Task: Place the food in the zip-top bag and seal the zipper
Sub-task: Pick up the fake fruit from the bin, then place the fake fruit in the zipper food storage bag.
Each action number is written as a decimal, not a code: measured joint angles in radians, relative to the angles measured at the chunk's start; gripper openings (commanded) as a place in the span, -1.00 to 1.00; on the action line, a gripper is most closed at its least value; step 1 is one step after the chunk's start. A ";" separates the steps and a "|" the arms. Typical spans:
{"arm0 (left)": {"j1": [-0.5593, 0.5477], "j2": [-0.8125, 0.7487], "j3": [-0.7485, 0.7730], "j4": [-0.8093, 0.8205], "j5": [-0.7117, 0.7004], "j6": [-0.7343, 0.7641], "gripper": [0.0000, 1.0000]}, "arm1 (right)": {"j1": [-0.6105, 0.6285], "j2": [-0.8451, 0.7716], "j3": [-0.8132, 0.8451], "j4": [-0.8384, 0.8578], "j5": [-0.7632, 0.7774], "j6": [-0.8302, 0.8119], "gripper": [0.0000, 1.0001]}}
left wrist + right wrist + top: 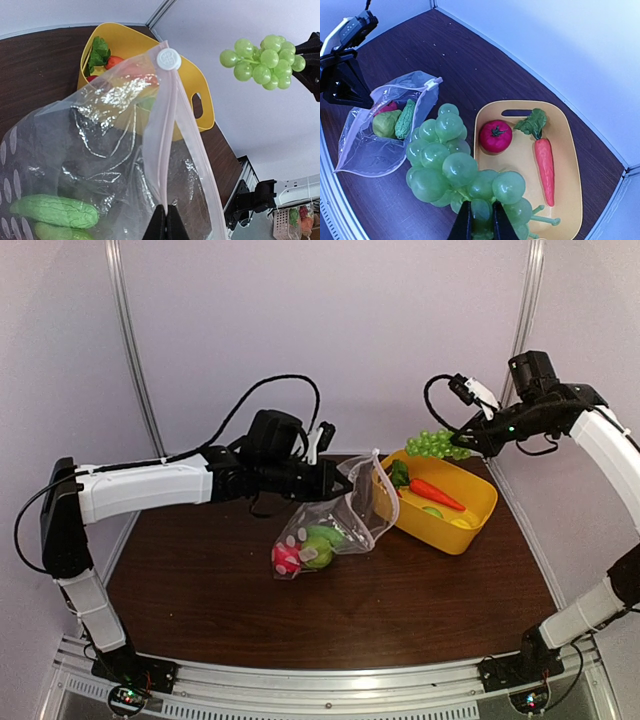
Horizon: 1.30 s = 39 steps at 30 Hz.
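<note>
My left gripper (333, 478) is shut on the mouth edge of the clear dotted zip-top bag (330, 525) and holds it open above the table. In the left wrist view my gripper (165, 220) pinches the pale zipper strip (165, 140), with a white slider (169, 58) at its far end. Green food (55, 211) and a pink piece (285, 558) lie inside the bag. My right gripper (478, 443) is shut on a bunch of green grapes (432, 445), held in the air above the yellow basket (478, 521). A carrot (544, 167) and a red tomato (495, 136) lie in the basket.
The brown table (330, 625) ends at a metal rail along the near edge. Pale walls stand close behind and at both sides. The basket sits at the back right, close to the bag's mouth.
</note>
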 measured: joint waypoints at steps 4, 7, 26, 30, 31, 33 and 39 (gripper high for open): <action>0.000 0.001 0.002 0.004 0.000 -0.010 -1.00 | 0.093 -0.020 -0.040 0.014 0.016 -0.010 -1.00; 0.000 0.003 0.006 0.005 0.000 -0.015 -1.00 | 0.217 -0.031 -0.059 0.014 0.092 -0.028 -1.00; 0.000 0.004 0.011 0.034 0.019 -0.035 -1.00 | 0.546 0.092 -0.048 0.011 0.481 -0.144 -1.00; 0.000 0.004 0.011 0.041 0.026 -0.035 -1.00 | 0.641 0.126 -0.035 0.012 0.576 -0.184 -1.00; 0.000 0.004 0.011 0.043 0.029 -0.035 -1.00 | 0.657 0.131 -0.032 0.011 0.588 -0.190 -1.00; 0.000 0.004 0.011 0.051 0.040 -0.035 -1.00 | 0.686 0.137 -0.023 0.012 0.611 -0.204 -1.00; 0.000 0.004 0.011 0.084 0.097 -0.035 -1.00 | 0.708 0.128 -0.035 0.066 0.606 -0.256 -1.00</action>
